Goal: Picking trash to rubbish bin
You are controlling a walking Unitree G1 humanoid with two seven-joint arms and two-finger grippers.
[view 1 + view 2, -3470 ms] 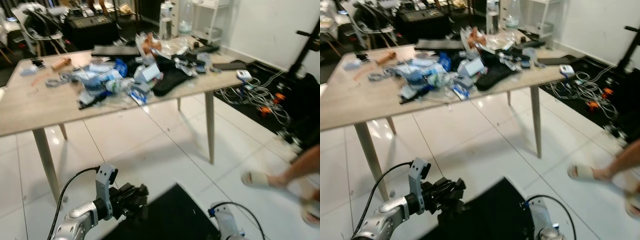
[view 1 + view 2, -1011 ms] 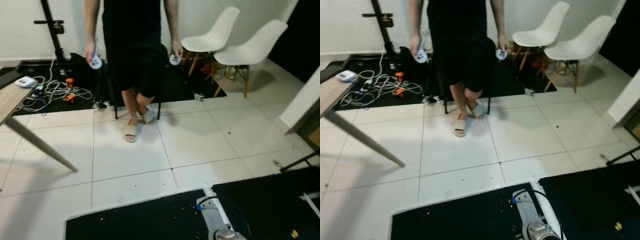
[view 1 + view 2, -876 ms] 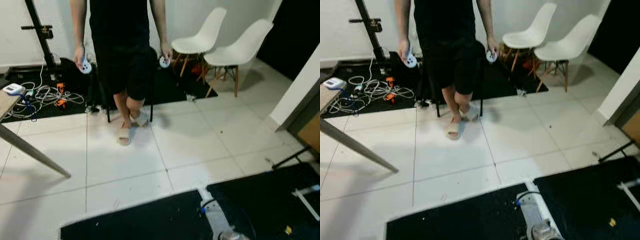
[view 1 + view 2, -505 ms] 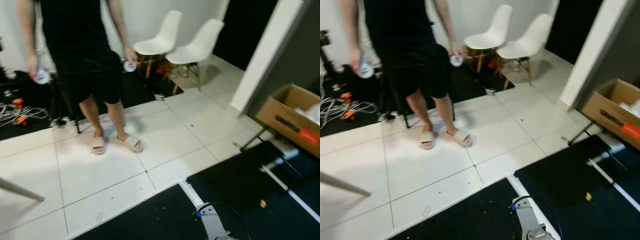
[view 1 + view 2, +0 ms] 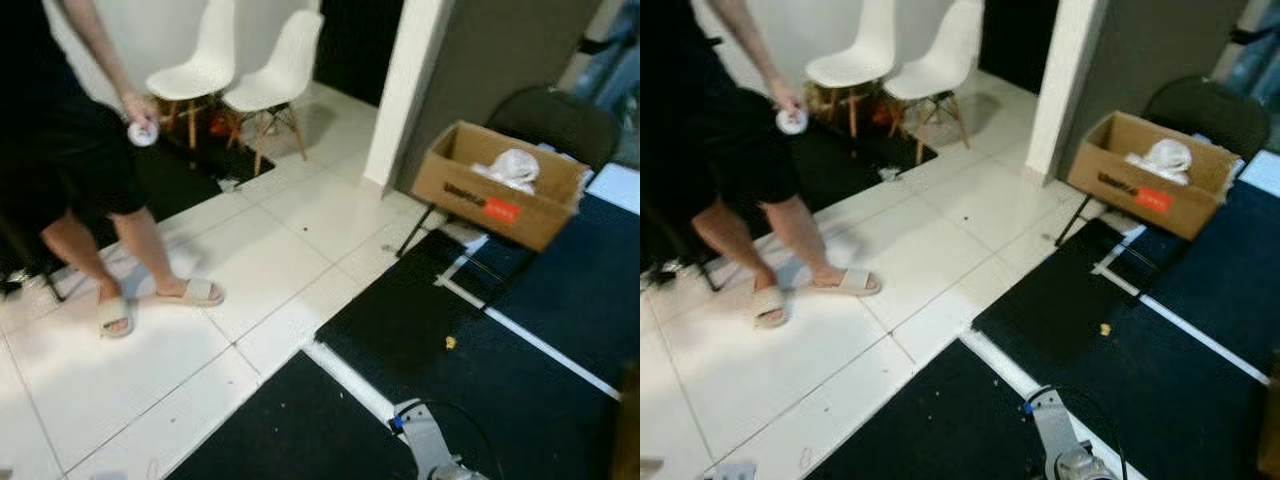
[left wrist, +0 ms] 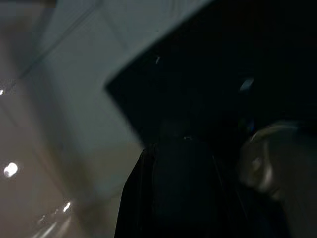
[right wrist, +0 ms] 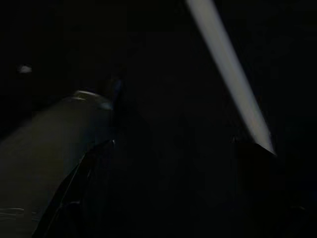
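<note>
Where the white tile floor (image 5: 300,215) meets black mats, an open cardboard box (image 5: 497,182) holding a crumpled white bag (image 5: 508,167) sits on a dark chair (image 5: 555,118). A person (image 5: 70,150) in sandals stands beside two white chairs (image 5: 235,75). Both wrist views are dark, so whether either arm's fingers are apart or closed I cannot tell.

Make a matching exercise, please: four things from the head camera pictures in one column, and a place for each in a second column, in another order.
Things:
1. cardboard box
2. white chairs
3. yellow scrap
4. white bag

Places:
A. on the black mat
B. inside the box
C. near the white wall, behind the person
D. raised above the floor, in front of a black chair

Pairs: 1-D, 2-C, 3-A, 4-B
</note>
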